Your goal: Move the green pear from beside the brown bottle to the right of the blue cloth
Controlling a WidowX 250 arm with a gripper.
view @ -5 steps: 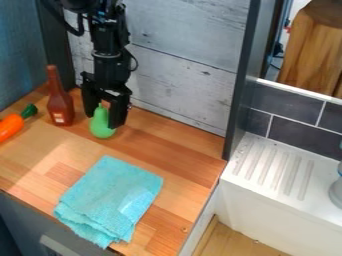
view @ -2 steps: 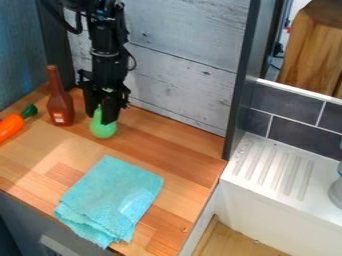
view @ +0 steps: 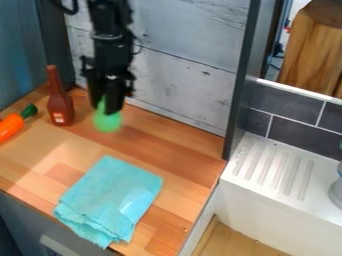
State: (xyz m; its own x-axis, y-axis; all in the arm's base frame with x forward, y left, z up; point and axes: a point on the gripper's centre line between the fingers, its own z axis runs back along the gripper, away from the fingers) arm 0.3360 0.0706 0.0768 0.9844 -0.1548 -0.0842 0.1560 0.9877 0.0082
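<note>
Pear [view: 108, 121] near the counter's [view: 177, 147] wall-side edge, my pincer [view: 106, 106] clamped on its narrow neck. Tapered shape could slip downward if my grip is shallow; swinging towards the bottle [view: 60, 107] might topple it.

The robot's arm [view: 110, 22] is black all over, built of chunky, stacked sections with uneven edges and a faint paler band partway down. A thick black cable [view: 69, 12] makes a rounded loop beside its upper part, and a thinner dark cord [view: 139, 48] bows out on the other side. Lower down, the matching black gripper [view: 105, 106] has a broad, blocky body with small knobs jutting from its sides and two long, straight, flat-sided fingers [view: 115, 100]. Finer details are blurred.
</note>
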